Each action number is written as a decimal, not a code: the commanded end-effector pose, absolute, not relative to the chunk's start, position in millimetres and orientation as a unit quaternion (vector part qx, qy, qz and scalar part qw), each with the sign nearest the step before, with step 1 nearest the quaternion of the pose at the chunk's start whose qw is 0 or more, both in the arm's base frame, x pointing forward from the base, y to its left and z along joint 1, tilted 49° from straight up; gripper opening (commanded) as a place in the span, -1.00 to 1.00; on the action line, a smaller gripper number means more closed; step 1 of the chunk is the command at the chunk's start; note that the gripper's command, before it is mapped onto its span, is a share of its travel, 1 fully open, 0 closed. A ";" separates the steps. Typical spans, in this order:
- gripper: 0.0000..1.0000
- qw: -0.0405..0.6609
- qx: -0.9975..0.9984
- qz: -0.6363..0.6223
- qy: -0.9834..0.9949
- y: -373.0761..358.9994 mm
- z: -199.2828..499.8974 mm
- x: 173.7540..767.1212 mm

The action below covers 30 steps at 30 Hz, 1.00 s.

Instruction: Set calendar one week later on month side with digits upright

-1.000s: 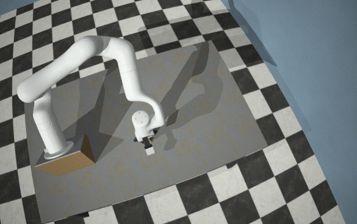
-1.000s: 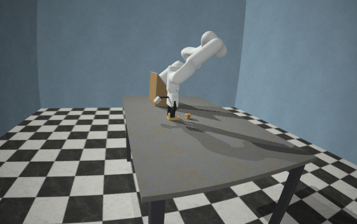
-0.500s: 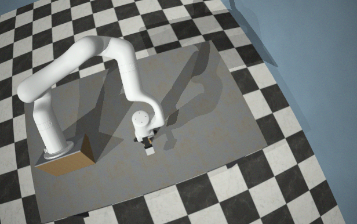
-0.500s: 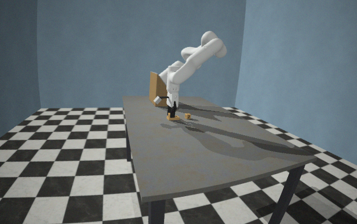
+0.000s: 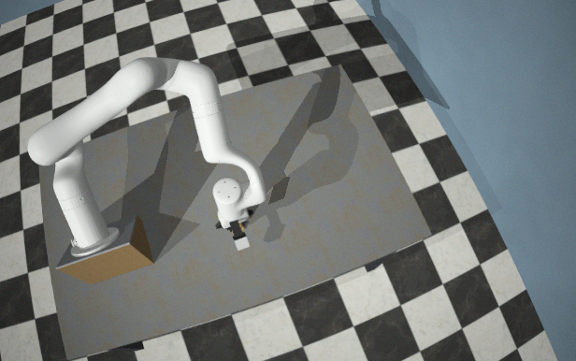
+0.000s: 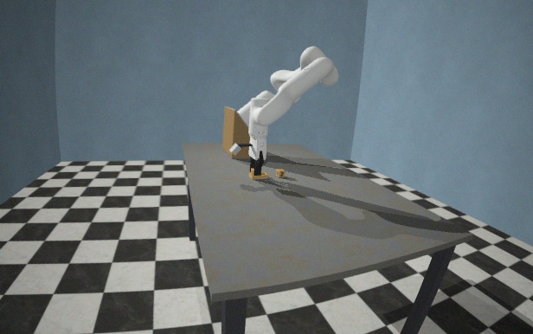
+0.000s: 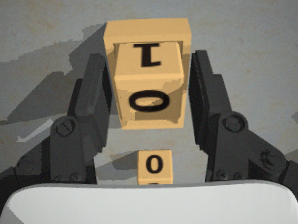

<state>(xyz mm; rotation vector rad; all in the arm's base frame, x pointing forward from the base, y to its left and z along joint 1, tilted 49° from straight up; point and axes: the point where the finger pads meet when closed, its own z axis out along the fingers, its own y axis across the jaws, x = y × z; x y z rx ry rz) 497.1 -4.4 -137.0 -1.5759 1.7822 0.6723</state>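
Wooden tray (image 6: 259, 176) (image 7: 147, 29) with one cube (image 7: 148, 80), between fingers of closed gripper (image 5: 238, 230) (image 6: 257, 169) (image 7: 149, 72), tray gripped.
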 end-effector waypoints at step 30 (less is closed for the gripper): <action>-0.43 0.329 -0.602 0.256 0.681 -5.1 -136.7 497.7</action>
